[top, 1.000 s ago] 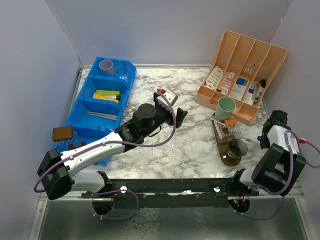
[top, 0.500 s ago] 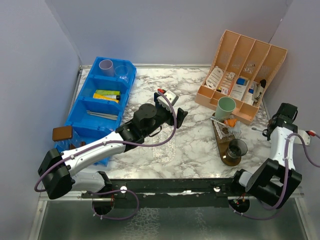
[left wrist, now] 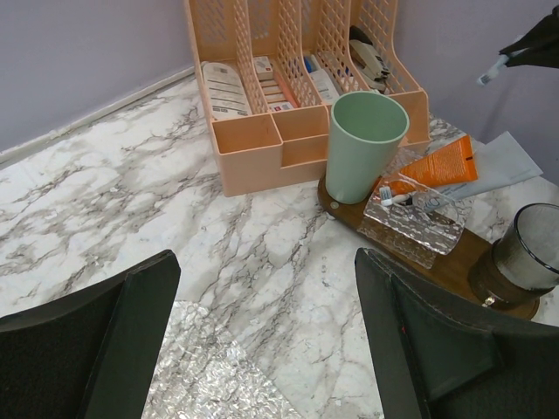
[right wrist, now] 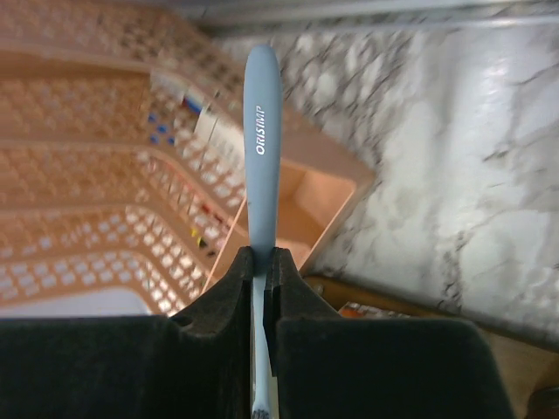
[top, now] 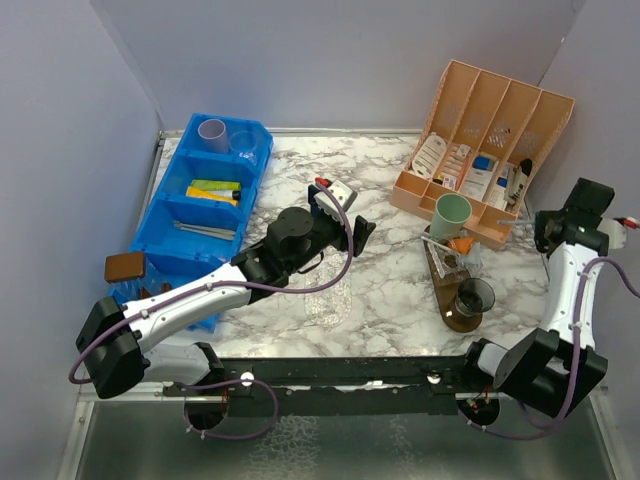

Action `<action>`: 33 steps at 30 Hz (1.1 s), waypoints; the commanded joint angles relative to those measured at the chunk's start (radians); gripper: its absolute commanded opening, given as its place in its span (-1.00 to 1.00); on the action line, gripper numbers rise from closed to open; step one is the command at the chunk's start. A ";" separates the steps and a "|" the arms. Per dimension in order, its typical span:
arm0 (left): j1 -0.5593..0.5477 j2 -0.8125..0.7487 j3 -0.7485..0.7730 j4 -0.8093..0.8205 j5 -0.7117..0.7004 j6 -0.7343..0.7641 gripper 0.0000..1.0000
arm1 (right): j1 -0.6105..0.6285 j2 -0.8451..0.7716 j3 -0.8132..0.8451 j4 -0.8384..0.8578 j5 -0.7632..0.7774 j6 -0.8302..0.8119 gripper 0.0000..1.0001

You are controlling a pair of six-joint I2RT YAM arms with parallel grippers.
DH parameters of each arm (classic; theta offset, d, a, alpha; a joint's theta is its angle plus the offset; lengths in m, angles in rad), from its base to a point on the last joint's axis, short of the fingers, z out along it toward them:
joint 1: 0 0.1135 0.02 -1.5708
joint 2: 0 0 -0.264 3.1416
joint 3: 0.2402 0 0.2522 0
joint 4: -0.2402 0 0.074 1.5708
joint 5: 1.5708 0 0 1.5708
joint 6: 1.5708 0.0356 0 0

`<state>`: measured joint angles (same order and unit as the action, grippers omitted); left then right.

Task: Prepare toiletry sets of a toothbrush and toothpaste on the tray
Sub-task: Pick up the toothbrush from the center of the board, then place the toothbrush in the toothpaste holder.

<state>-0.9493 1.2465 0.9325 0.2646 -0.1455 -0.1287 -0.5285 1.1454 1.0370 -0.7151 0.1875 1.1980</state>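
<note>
- Right hand (right wrist: 263, 262): clamped on the grey-blue toothbrush (right wrist: 262, 131) and holding it by the handle. The rest of the handle sticks out past the fingertips and has white lettering on it.
- The right hand is up in the air over the right edge of the desk (top: 390, 290), just off the near right corner of the peach organizer (top: 490, 130). The brush points toward the organizer.
- Left hand (left wrist: 265, 262): fingers wide apart, holding nothing. It hangs over the middle of the desk, facing the tray.
- Dark wooden tray (top: 440, 275): right half of the desk, toward the near edge, in front of the organizer.
- Mint green cup (top: 451, 215): upright on the tray's far end, close to the organizer.
- Smoky dark cup (top: 474, 298): upright on the tray's near end, well apart from the mint one.
- Between the two cups a clear faceted piece (left wrist: 410, 223) lies on the tray with a toothbrush head showing at it. I can't tell whether it is a cup on its side.
- Orange tube (left wrist: 441, 164): lying flat just behind the clear piece, beside the mint cup.
- Blue bin (top: 160, 215): far left corner of the desk.
- Its far compartment holds a lilac cup (top: 212, 131) and a clear cup (top: 243, 140). Coloured tubes (top: 215, 190) are in the middle one.
</note>
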 commanded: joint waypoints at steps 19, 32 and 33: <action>-0.003 0.075 -0.047 0.211 0.297 0.226 0.75 | 0.407 0.027 0.177 0.059 -0.423 0.004 -0.98; -0.027 0.180 -0.015 0.486 0.354 0.622 0.55 | 0.572 0.033 0.144 0.107 -0.565 0.064 -0.98; -0.029 0.191 -0.007 0.488 0.366 0.635 0.54 | 0.582 0.033 0.145 0.108 -0.566 0.068 -0.98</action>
<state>-0.9680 1.3911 0.8726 0.6373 0.1616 0.3721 0.0200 1.1801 1.1877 -0.6487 -0.3172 1.2381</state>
